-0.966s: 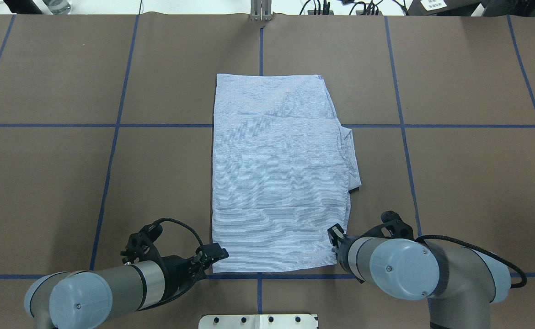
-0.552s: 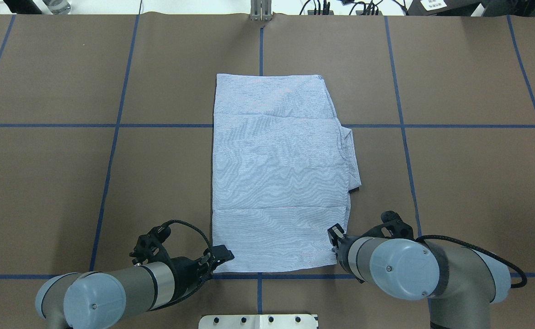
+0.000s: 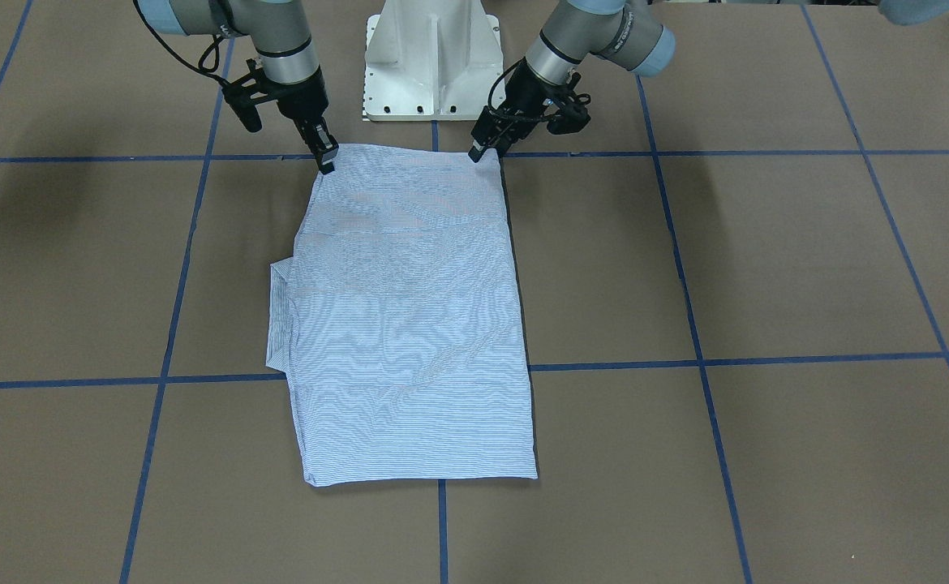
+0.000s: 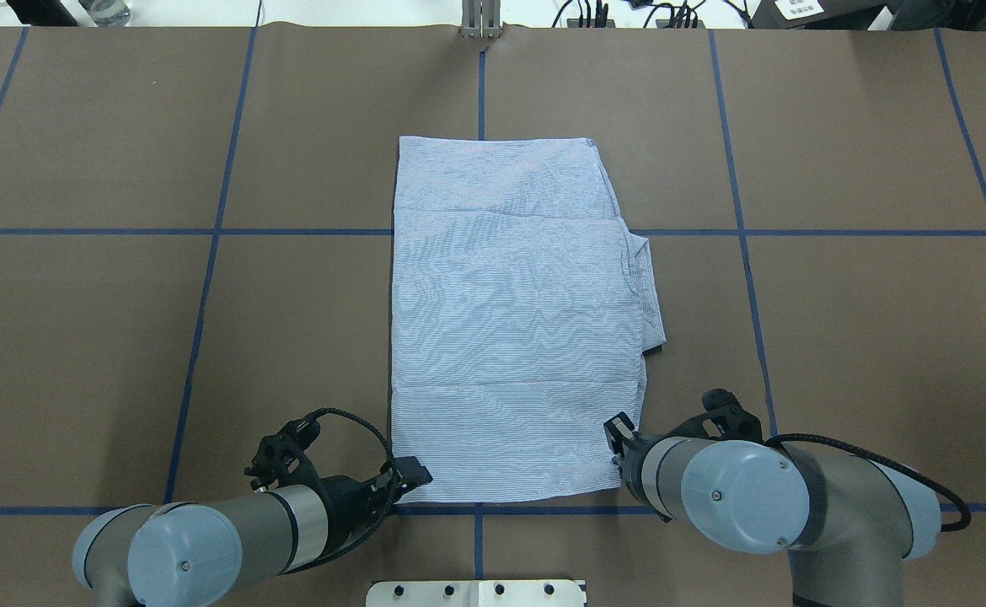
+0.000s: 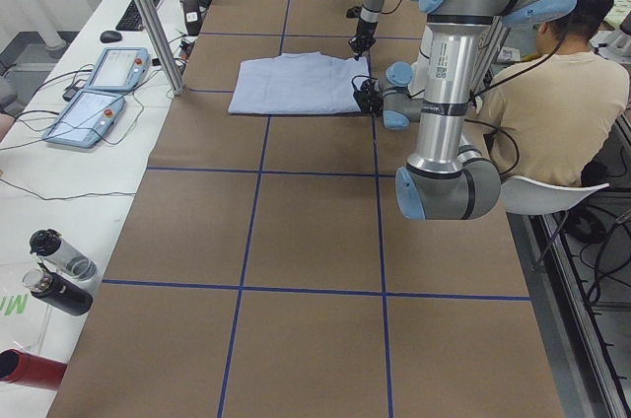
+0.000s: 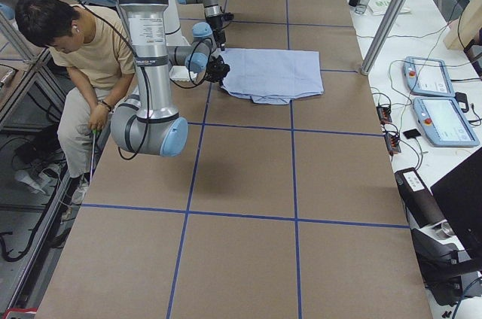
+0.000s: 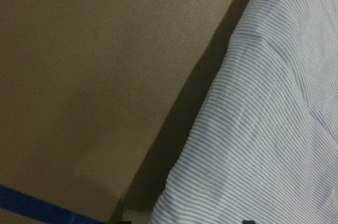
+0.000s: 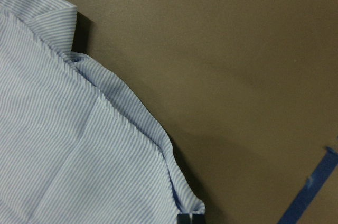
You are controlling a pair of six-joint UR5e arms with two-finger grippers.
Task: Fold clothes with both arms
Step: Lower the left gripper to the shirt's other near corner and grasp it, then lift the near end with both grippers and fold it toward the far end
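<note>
1. In the overhead view, find the shirt [image 4: 510, 337]. It lies flat on the worktop [image 4: 838, 337] as a tall rectangle in the middle of the frame. Its long axis runs from the bottom of the frame to the top.

2. Note where the tools sit.
   - The left tool [image 4: 413, 474] is at the shirt's lower left corner.
   - The right tool [image 4: 618, 437] is at its lower right corner.
   - Each arm has the corner on its own side, and neither is placed to reach across.

3. The whole shirt lies up-frame from both tools. I judge that the coming fold means carrying this bottom edge straight up the long axis toward the top edge, with both corners level.

4. Check the grip before you lift.
   - Only the right tool looks narrow in the front-facing view.
   - The right wrist view shows only a dark tip at the cloth corner, low in the frame.
   - The left wrist view shows only the shirt's edge.
   - The left tool is well open; the right is nearly shut, most likely on cloth.

5. Watch the flap [image 4: 649, 295] jutting from the shirt's right edge at mid-frame. It may drag on that side.
</note>
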